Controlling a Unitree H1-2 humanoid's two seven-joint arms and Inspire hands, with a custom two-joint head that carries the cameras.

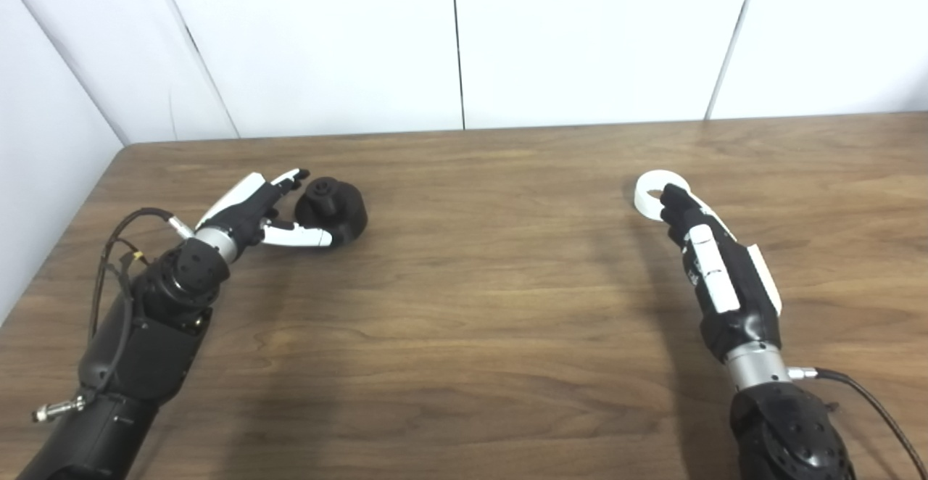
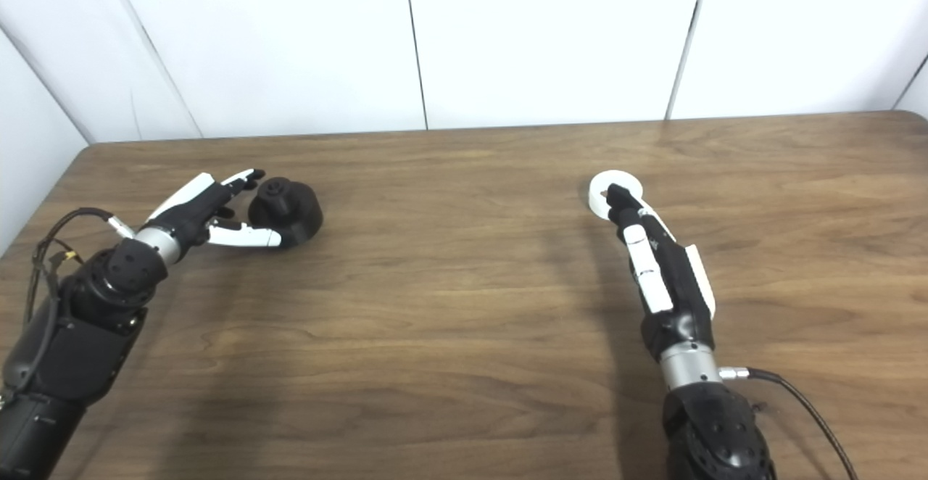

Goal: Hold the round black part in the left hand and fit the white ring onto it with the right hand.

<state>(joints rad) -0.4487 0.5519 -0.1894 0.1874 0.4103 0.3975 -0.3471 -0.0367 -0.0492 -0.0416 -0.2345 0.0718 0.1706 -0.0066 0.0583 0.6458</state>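
Observation:
The round black part (image 1: 335, 208) with a knob on top sits on the table at the left. My left hand (image 1: 264, 215) is open around its left side: the fingers (image 1: 290, 177) reach past its far edge and the thumb lies along its near edge, touching or nearly so. The white ring (image 1: 650, 191) rests on the table at the right. My right hand (image 1: 707, 251) stretches toward it, well above the table, dark fingertips (image 1: 672, 201) curled above the ring's near rim by the hole. Its thumb is hidden, so I cannot see a grip.
The wooden table (image 1: 478, 306) lies bare between the two hands. White wall panels (image 1: 457, 38) close off the back and the left side. A cable (image 1: 870, 400) trails from the right wrist toward the lower right corner.

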